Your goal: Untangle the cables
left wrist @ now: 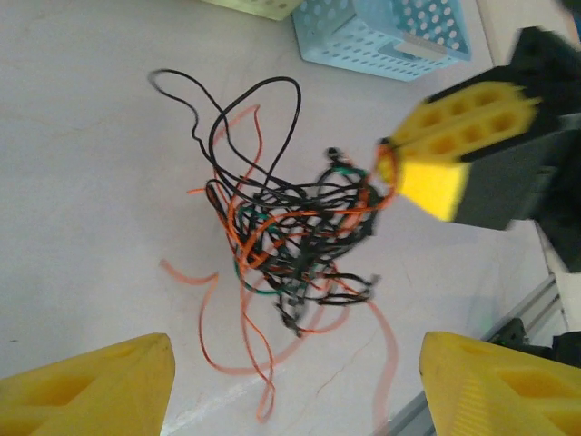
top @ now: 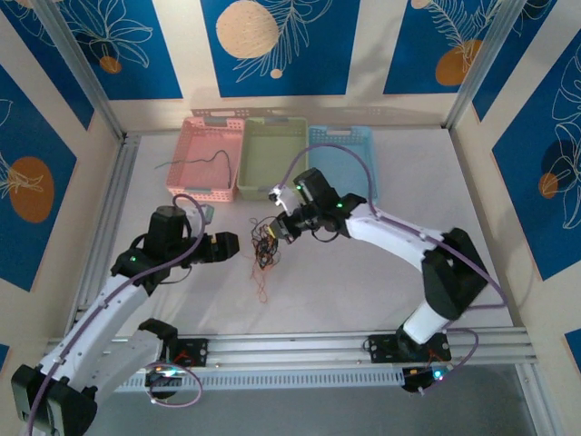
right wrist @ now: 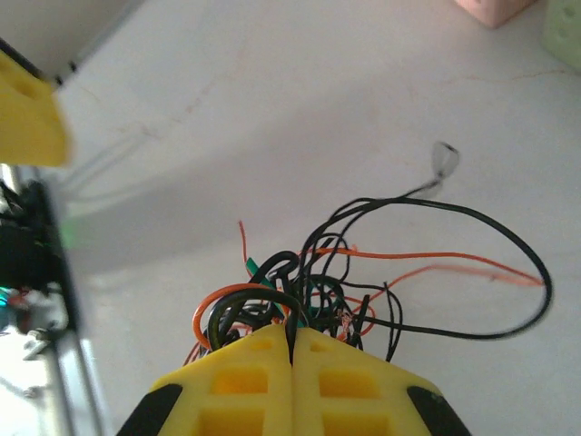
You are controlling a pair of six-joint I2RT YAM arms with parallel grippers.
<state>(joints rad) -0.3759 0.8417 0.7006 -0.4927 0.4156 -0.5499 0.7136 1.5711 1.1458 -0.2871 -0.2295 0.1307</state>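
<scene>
Cables (top: 265, 245) hang in a knot of black, orange-red and dark strands from the right gripper above the white table (top: 363, 291), midway between the two arms. One orange loop trails from the knot toward the near edge. Just left of the knot hangs the left gripper (top: 232, 243), its yellow fingers (left wrist: 100, 386) spread wide with nothing between them. At the knot's far right side the right gripper (right wrist: 292, 341) has its jaws pressed together, with black and orange strands pinched in the seam at its tips. A long black loop runs out from the knot in the air above the table. Beyond, against the back wall, stand a pink basket (top: 186, 150), a green basket (top: 272, 136) and a blue basket (top: 359, 141); a single dark wire (top: 216, 162) lies in the pink one.
</scene>
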